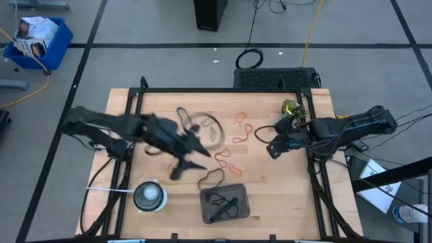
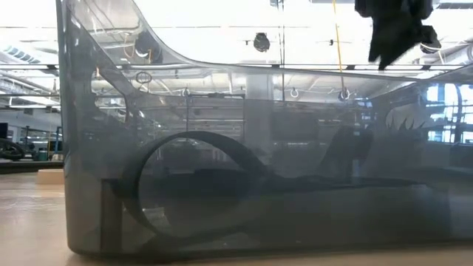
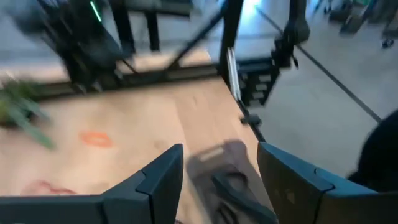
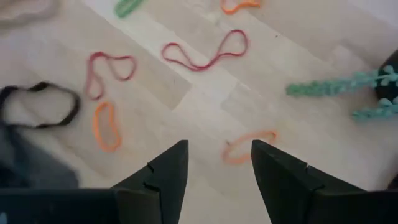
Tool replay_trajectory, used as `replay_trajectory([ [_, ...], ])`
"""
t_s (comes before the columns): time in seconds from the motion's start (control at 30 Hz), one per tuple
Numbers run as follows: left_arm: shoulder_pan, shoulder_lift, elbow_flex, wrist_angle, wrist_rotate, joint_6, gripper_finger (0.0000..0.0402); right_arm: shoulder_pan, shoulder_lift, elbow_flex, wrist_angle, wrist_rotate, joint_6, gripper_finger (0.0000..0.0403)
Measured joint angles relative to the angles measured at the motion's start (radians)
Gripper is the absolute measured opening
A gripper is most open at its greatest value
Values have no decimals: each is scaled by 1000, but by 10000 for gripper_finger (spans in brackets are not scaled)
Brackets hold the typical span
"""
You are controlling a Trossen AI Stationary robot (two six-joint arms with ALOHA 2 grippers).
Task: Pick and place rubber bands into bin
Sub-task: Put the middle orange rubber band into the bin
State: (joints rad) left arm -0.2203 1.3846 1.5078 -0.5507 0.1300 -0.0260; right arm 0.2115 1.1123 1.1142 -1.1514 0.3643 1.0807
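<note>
We see the left gripper as a dark smear over the middle of the table, so its outline is hard to make out from above. In its wrist view the two fingers stand well apart with nothing between them. Below them a dark shape shows blurred, and we cannot tell what it is.

The low view is almost filled by the near wall of the bin. Through it we make out one black rubber band arching up inside; the rest of the table is hidden behind this wall.

From above, the bin sits by the table's front edge, right of centre. It holds black rubber bands. Another black band lies on the table just behind the bin's back rim.

A round white object stands near the front edge, left of the bin.

The right gripper is over the right half of the table. Its fingers are apart and empty. Beneath them lie loose bands: red, dark red, three orange and one black. A green plant-like object sits near the back right corner.
</note>
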Motion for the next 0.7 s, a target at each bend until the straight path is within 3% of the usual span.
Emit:
replay_trajectory([
  [0.13, 49, -87, 0, 0, 0, 54, 212, -53, 1, -110, 146, -19, -64, 172],
  [0.47, 116, -149, -1, -109, -2, 84, 212, -89, 1, -420, 660, -270, -211, 172],
  [0.57, 128, -148, -1, -132, -3, 86, 212, -107, 1, -454, 678, -289, -207, 173],
  [0.7, 142, -141, -1, -150, -3, 99, 212, -131, 1, -458, 546, -258, -200, 166],
])
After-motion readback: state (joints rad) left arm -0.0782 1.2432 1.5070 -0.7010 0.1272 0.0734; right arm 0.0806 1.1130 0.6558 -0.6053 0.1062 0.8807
